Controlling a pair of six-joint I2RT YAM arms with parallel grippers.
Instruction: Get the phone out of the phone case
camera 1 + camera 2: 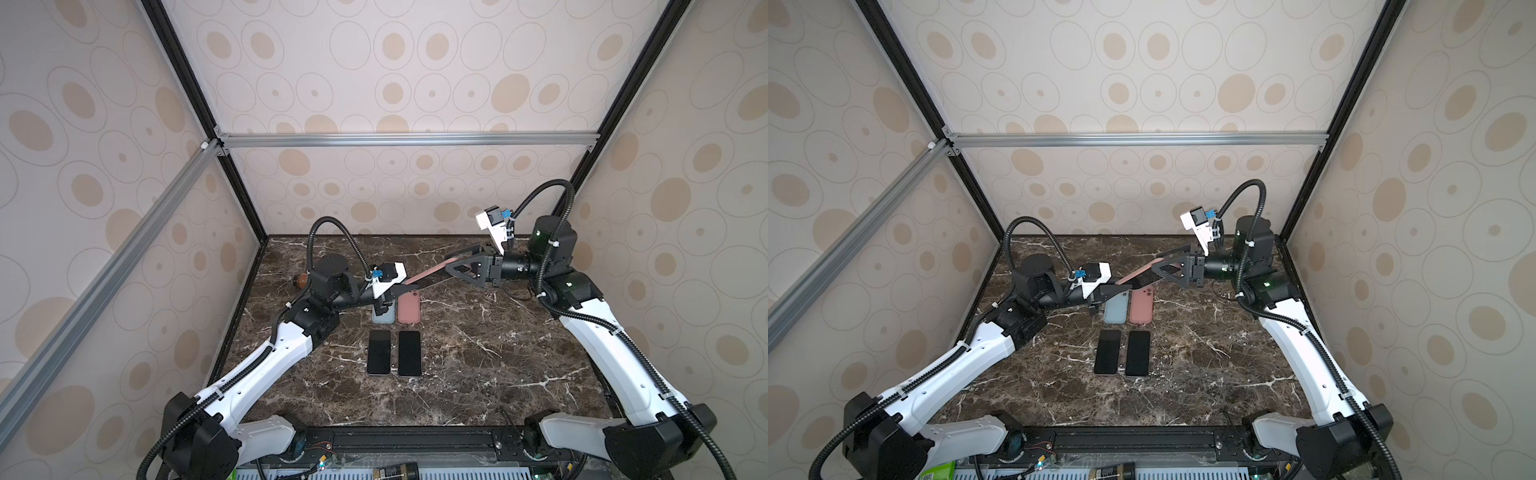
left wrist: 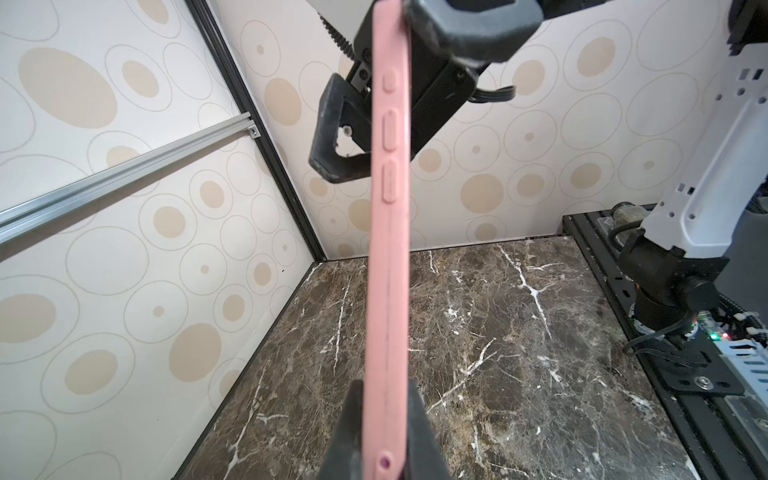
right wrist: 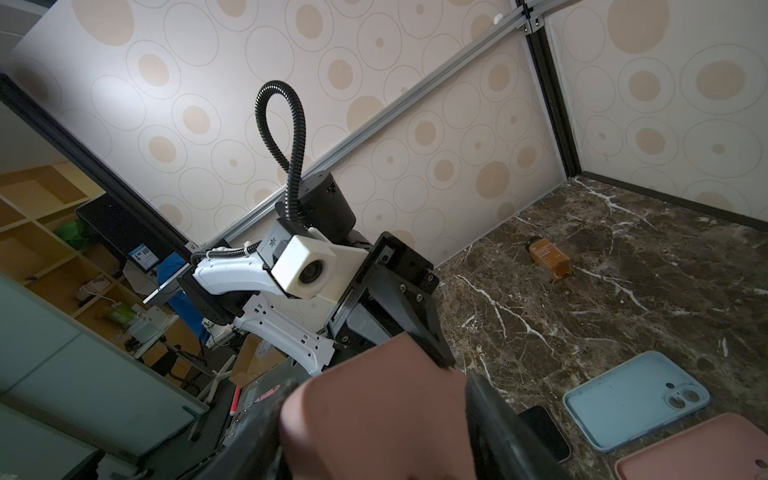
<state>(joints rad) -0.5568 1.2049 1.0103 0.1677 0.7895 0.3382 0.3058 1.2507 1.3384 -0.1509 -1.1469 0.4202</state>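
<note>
The phone case is pink, the table brown-marbled.

Blue case partly behind left claw

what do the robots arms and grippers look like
The left arm and right arm match: white shells, black joints, a ribbed black hose over each wrist, a white camera box with blue plug. The left gripper and right gripper are black with triangular fingers.

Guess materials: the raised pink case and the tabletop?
Pink case: likely silicone or soft rubber, matte; no glare, moulded button bumps. Tabletop: dark marble look, white veins, faint sheen; stone or printed laminate, can't tell.
</note>
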